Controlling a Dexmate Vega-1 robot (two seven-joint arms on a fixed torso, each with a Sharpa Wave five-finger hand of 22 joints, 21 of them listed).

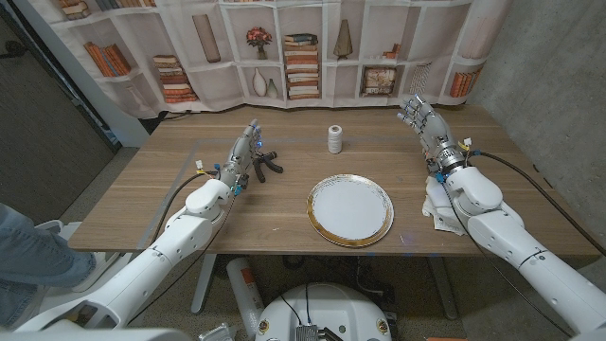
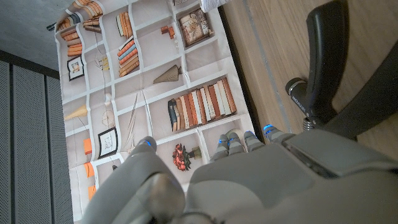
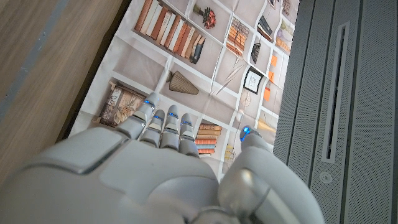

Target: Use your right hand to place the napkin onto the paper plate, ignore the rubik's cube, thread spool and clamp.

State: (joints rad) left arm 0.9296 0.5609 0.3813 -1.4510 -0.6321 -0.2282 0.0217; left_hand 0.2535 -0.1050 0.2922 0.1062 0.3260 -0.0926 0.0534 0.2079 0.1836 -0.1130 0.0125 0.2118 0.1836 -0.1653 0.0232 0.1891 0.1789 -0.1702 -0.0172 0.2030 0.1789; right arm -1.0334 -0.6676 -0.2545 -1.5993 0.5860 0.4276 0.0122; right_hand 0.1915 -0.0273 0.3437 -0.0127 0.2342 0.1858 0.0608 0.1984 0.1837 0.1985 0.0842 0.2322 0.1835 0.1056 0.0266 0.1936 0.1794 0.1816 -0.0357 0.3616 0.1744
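Observation:
A white paper plate (image 1: 348, 210) with a gold rim lies at the table's near middle. The white napkin (image 1: 436, 209) lies crumpled to the right of it, partly hidden under my right forearm. My right hand (image 1: 423, 125) (image 3: 155, 168) is farther back than the napkin, over the table's far right, fingers stretched toward the backdrop and holding nothing. On the table's left side my left hand (image 1: 241, 156) (image 2: 249, 180) stands with fingers apart and holds nothing. The black clamp (image 1: 264, 164) (image 2: 323, 62) lies just beside it.
A white thread spool (image 1: 334, 139) stands upright behind the plate. A bookshelf-print backdrop (image 1: 284, 47) hangs behind the table's far edge. A person's leg in jeans (image 1: 28, 256) shows at the picture's lower left.

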